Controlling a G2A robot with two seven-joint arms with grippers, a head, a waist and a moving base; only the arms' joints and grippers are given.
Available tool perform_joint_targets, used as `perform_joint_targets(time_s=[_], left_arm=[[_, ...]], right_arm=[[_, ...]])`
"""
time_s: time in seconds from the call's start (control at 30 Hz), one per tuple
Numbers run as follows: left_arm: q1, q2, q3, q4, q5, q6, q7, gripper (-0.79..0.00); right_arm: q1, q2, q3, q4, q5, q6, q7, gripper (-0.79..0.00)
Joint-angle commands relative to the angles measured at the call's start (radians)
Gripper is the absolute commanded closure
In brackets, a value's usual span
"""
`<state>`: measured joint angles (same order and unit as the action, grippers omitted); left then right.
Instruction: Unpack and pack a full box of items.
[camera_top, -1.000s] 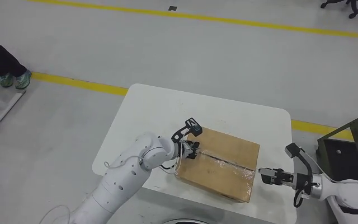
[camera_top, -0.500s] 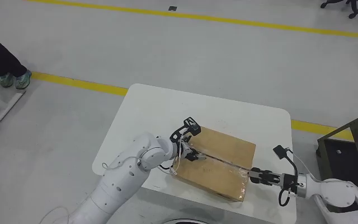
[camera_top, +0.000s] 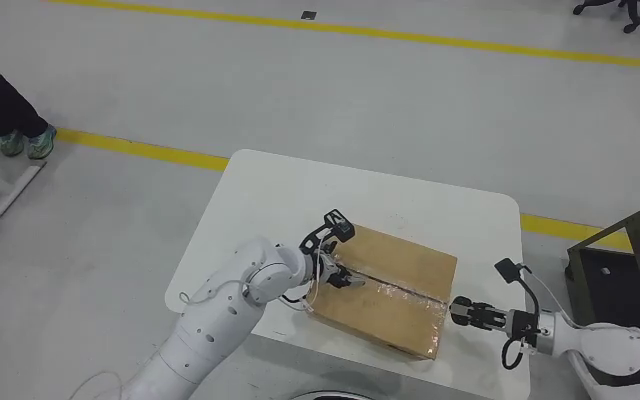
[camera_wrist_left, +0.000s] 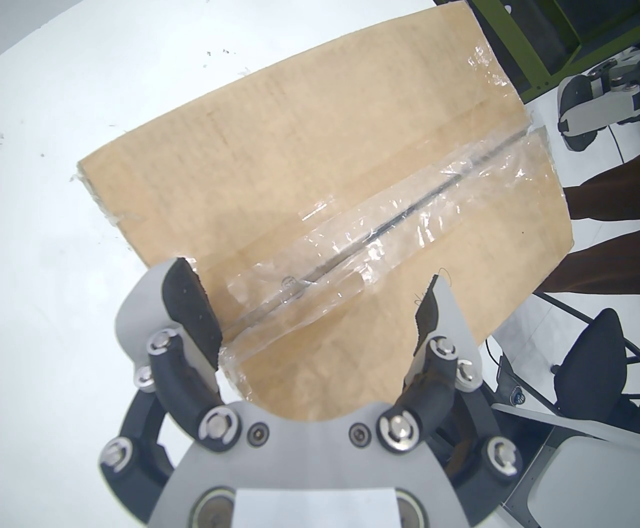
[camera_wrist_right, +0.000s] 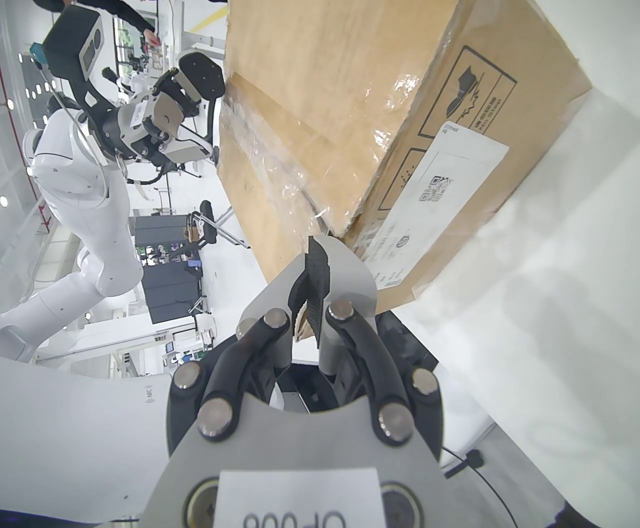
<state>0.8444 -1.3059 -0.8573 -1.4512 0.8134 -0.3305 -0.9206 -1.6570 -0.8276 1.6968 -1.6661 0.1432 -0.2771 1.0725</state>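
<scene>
Left gripper (camera_wrist_left: 310, 280) spread wide over the taped seam of the box (camera_wrist_left: 310, 150), holding nothing; right gripper (camera_wrist_right: 316, 252) closed at box end

white rounded counter (camera_top: 270, 195) centre to 6 o'clock | yellow painted floor stripes (camera_top: 140, 149) 9 and 12 o'clock | dark green metal frame (camera_top: 603, 272) 4 o'clock

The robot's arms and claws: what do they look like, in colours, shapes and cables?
The left arm and the right arm are white, with rounded shells. A thin white cable loops along the left one. Each wrist carries a black bracket. The left claw and the right claw have silver-grey fingers with black pads, black links with silver bolts, and a white label at the base.
</scene>
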Motion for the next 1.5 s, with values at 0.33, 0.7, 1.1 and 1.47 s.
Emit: perform_joint_targets(time_s=[0.33,0.7,1.1,1.47], left_arm=[[-0.003,0.002,-0.006,0.001,0.004,0.003,0.001,-0.785],[0.027,0.02,-0.064,-0.096,0.027,0.006,-0.004,-0.785],[0.251,0.083,-0.293,-0.307,0.154,0.102,0.024,-0.785],[0.37,0.105,-0.416,-0.392,0.172,0.149,0.066,-0.785]], right_arm=[[-0.006,0.001,0.006,-0.011,-0.039,0.009,-0.035,0.0],[-0.034,0.003,0.088,-0.023,0.066,-0.084,-0.032,0.0],[-0.04,-0.018,-0.012,-0.069,0.08,-0.294,-0.136,0.0],[0.133,-0.04,-0.232,-0.143,-0.083,-0.102,-0.204,0.0]])
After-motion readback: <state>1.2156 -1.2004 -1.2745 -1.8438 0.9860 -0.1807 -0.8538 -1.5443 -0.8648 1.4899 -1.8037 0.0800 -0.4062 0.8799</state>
